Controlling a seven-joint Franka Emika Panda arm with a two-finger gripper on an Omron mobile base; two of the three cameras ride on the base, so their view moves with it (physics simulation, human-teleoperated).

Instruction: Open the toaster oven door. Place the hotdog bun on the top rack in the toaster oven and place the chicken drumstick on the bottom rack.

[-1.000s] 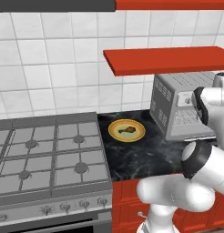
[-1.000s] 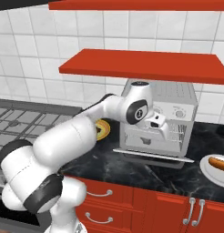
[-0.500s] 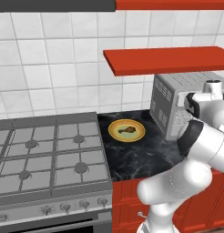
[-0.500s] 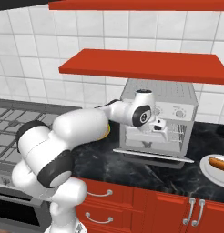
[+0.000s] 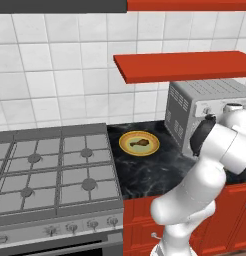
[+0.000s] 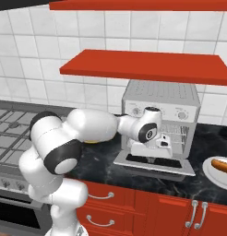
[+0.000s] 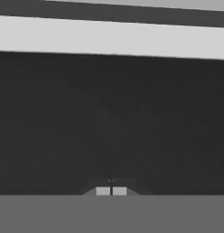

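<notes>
Yellow plate (image 5: pixel 154 148) holding chicken drumstick (image 5: pixel 139 144), toaster oven (image 6: pixel 162 107) open

A dark marbled counter (image 5: pixel 145 170) runs along a white tiled wall, above red cabinet drawers. At its left end sits a grey gas stove (image 5: pixel 50 172). Just right of the stove, a yellow plate (image 5: pixel 139 144) rests on the counter with a small brown chicken drumstick (image 5: pixel 138 143) on it. Further right, against the wall, stands a silver toaster oven (image 6: pixel 160 115); its door (image 6: pixel 154 164) lies folded down flat over the counter. At the far right, a white plate (image 6: pixel 217 171) holds a hotdog bun (image 6: pixel 222 165).
</notes>
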